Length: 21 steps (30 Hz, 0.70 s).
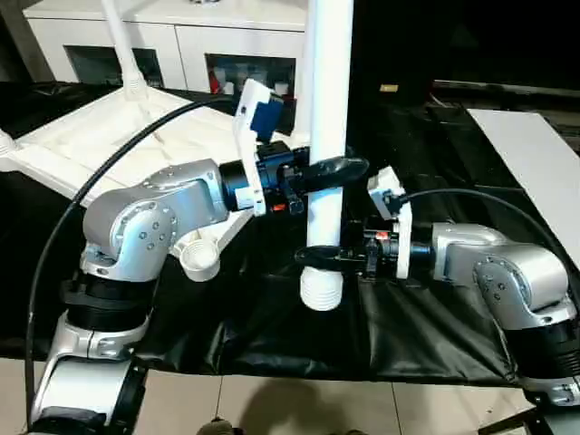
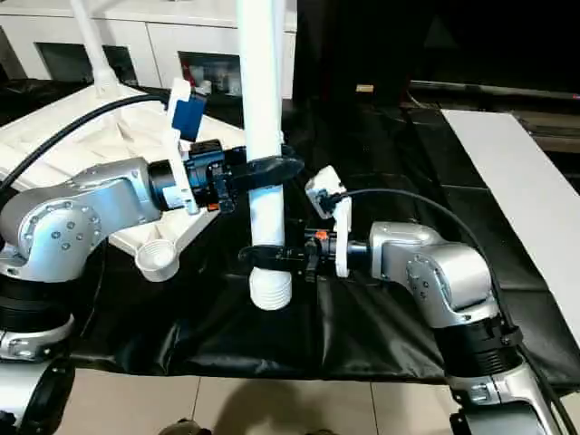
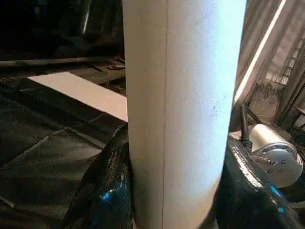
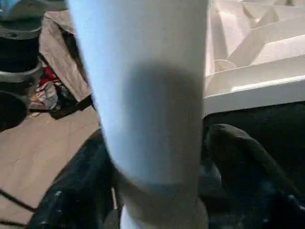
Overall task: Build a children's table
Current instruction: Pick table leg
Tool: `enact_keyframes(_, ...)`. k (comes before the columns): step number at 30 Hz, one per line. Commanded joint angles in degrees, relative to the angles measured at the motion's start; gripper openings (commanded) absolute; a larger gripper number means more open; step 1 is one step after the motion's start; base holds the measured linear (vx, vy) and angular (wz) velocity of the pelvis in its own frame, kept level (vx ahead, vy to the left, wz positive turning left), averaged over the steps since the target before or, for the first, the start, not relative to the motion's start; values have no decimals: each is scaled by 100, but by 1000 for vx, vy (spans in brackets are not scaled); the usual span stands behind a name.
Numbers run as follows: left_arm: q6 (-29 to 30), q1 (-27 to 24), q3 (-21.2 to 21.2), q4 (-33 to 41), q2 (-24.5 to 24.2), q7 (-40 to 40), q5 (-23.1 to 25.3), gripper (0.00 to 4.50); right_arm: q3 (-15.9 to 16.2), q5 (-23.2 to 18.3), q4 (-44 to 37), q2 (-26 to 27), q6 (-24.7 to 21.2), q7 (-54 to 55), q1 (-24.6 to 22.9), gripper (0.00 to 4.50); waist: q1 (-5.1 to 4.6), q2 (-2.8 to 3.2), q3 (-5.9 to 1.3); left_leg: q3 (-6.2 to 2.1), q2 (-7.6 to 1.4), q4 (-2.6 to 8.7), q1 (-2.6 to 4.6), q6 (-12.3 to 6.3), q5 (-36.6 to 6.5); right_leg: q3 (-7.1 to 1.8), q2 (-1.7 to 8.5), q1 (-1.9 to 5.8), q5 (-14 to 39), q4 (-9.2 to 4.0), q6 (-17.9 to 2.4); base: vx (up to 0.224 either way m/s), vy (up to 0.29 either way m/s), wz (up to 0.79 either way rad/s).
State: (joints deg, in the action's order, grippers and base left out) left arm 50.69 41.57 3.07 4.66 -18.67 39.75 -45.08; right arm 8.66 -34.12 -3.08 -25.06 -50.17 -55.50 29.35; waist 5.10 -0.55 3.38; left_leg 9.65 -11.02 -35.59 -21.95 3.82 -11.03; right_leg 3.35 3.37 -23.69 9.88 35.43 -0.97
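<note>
black sheet (image 1: 435, 326), white cabinet (image 1: 181, 36) behind

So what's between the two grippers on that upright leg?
Just a bare stretch of the leg, seen in the left eye view: the left gripper grips higher, the right gripper lower.

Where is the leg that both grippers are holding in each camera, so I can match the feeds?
Left eye: held leg upright, centre.
Right eye: left of centre.
Left wrist: between black fingers.
Right wrist: same.
Shared landmark: tabletop, also in right wrist.
</note>
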Motion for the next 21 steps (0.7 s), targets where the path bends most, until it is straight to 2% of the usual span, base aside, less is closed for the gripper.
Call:
enact_keyframes(1,-110,171,24,-31,-13,66,95,181,22,-70,3,-64,-86,-49,99,284,6,-27,-434,-18,-155,391,69,18,-383,-256,385,376,995,-351,-979,0,0,0)
enact_keyframes(4,-131,173,19,-52,-4,74,110,181,30,-69,12,-65,-89,-68,93,273,7,-38,-434,-16,-155,390,74,24,-410,-255,383,373,1030,-354,-977,0,0,0)
enact_keyframes(7,-179,168,17,-86,11,112,160,181,53,-56,46,-62,-75,-96,88,235,7,-41,-433,-15,-152,389,70,25,-422,-256,382,373,1053,-361,-968,0,0,0)
enact_keyframes(12,-191,156,-16,-95,58,114,155,181,67,-21,62,-30,-68,-111,70,200,14,-29,-434,-18,-153,387,70,30,-423,-254,386,369,1076,-357,-972,0,0,0)
enact_keyframes(21,-189,118,-51,-77,111,133,153,181,59,-37,58,1,-30,-125,33,190,11,-43,-429,-15,-149,384,68,25,-474,-255,383,368,1182,-369,-950,0,0,0)
